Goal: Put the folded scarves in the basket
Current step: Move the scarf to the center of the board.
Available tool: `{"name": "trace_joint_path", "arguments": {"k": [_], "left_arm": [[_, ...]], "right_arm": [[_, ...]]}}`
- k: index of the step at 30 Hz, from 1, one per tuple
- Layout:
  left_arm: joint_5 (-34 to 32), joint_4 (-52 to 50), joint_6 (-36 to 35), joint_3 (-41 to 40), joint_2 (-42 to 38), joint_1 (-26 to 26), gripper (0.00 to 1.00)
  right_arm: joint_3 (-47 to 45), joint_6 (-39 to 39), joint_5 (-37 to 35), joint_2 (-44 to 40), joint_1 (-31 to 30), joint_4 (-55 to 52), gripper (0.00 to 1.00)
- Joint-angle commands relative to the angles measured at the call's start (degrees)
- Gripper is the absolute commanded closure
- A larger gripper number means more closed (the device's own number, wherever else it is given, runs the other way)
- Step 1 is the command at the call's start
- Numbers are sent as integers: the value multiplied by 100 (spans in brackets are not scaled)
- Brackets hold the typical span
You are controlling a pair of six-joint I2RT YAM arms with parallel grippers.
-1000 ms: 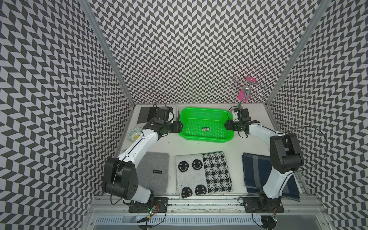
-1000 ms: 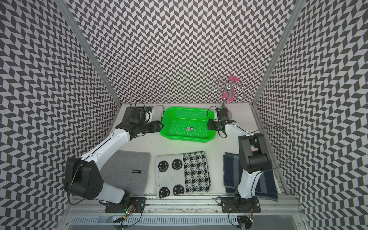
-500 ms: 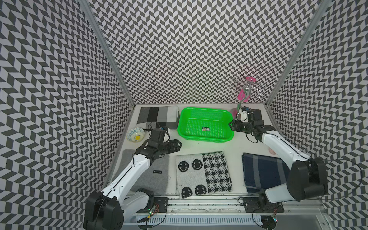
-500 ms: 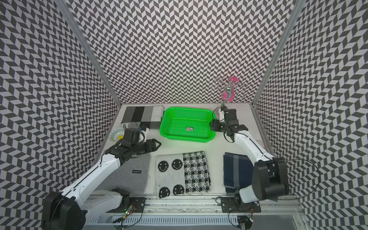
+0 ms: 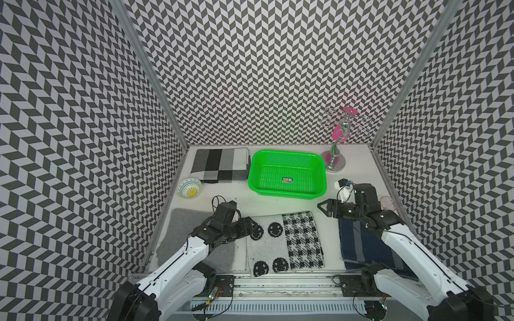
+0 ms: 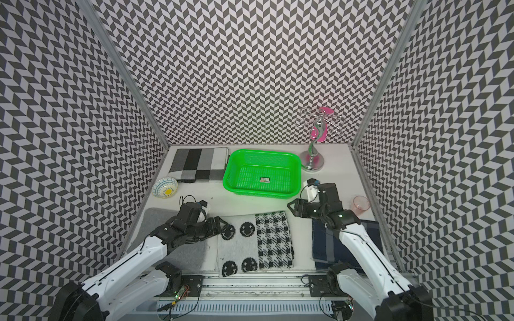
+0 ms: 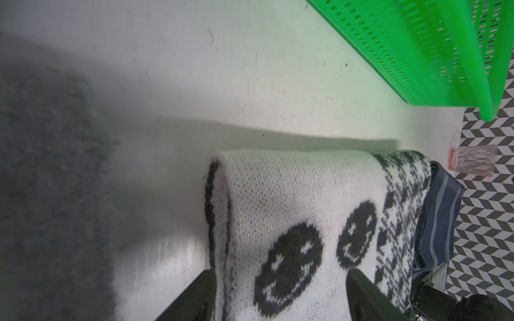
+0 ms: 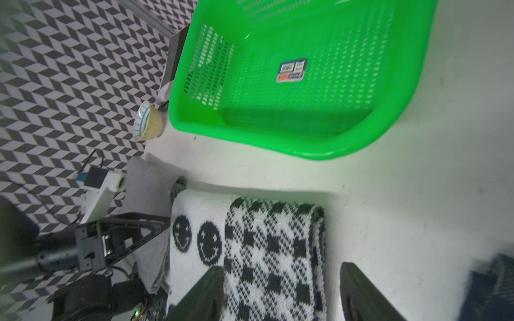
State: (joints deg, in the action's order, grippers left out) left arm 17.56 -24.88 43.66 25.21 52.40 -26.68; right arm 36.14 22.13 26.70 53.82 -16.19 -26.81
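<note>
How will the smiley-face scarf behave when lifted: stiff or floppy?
Probably floppy: the scarf is soft knit, so its middle would likely sag between two grips. Its folded layers lie loose at the edge and may separate if only the top one is pinched. The fuzzy surface looks unlikely to slip.

basket behind mid scarf, bowl L, cup prob. R

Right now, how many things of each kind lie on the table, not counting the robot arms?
Folded cloths: 4 (grey, smiley-patterned, navy striped, black-grey-white blocks)
Basket: 1
Bowl: 1
Cup: 1
Metal stand: 1
Total: 8
</note>
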Motion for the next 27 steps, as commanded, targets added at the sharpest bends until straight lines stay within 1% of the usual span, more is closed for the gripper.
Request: {"name": "trace_joint_path", "arguments": {"k": [1,4,7,9,12,14,17,21,27], "left_arm": [[-92,283,137,-28,7,-90,23],[-141,517,226,-192,77,-272,22],[-238,664,322,-299,288,-482,22],[-312,671,298,-276,357,-528,22],[-472,641,256,-247,358,-540,19],[-482,722,270,-363,389,-548,20],[-386,981,349,-540,539,-545,20],[-281,1142,363,-590,727,-575,20],[-219,1399,433,-761,807,-576,20]], "right_arm": [[-399,221,163,-213,-126,360,31],[-490,385,62,-148,-378,544,30],[-640,606,103,198,-492,712,30],[-702,607,1,406,-628,741,30],[-933,653,-191,454,-684,896,30],[-1168,760,-91,492,-681,1128,30],[-1482,886,29,557,-736,1520,30],[-1584,888,196,715,-822,1895,30],[-1695,828,472,1409,-908,2285,30]]}}
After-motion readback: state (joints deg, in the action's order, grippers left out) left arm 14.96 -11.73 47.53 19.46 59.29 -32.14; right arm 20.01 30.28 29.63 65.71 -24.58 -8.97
